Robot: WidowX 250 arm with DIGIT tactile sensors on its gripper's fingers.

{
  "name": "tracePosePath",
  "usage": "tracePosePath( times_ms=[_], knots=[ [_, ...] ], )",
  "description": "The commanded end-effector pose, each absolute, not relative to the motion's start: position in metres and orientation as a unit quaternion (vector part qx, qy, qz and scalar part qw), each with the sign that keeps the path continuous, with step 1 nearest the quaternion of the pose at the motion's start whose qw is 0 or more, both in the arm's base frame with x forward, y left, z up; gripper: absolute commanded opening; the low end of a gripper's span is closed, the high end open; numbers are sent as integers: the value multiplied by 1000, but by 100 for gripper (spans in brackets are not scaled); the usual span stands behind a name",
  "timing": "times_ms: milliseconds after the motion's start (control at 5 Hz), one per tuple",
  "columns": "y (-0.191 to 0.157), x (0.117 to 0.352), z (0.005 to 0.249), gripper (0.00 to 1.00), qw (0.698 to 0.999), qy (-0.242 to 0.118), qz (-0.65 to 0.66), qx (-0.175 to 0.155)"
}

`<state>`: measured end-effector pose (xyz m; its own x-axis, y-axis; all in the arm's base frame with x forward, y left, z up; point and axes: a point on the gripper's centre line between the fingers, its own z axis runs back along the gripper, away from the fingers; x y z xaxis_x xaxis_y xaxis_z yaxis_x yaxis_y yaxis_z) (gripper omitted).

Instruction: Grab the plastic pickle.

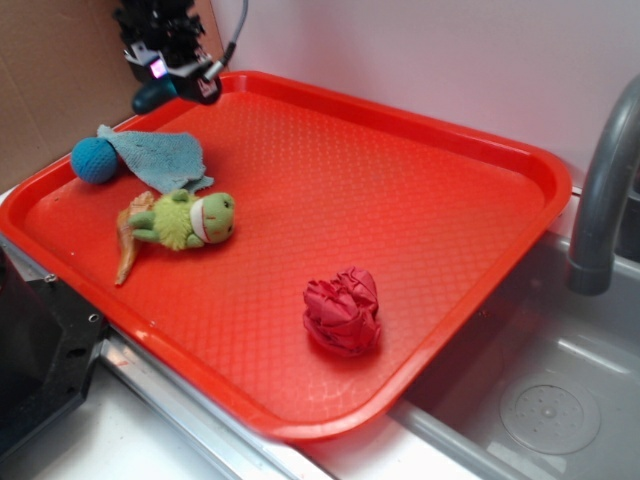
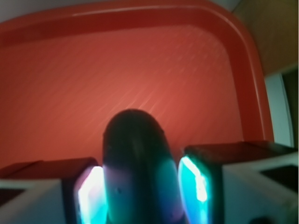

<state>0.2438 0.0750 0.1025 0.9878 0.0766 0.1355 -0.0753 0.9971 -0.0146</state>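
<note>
The plastic pickle is a dark teal oblong at the far left corner of the red tray. My gripper is shut on it and holds it just above the tray's back rim. In the wrist view the pickle stands between my two glowing fingers, its rounded end pointing at the tray floor. Both pads press against its sides.
A blue knitted ball and a light blue cloth lie just in front of the gripper. A light-green plush frog lies nearer the front left. A crumpled red cloth sits mid-front. A grey faucet and a sink are on the right.
</note>
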Motion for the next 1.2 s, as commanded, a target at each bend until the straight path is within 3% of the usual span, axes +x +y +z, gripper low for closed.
tracePosePath(
  times_ms=[0,200,400,600,1000],
  knots=[
    [12,198,150,0,997,-65,43,-11],
    [5,188,155,0,997,-69,32,-20],
    [7,194,167,0,995,-68,73,-14],
    [0,214,169,0,997,-35,66,-31],
    [-22,206,208,0,994,-75,68,-34]
  ],
)
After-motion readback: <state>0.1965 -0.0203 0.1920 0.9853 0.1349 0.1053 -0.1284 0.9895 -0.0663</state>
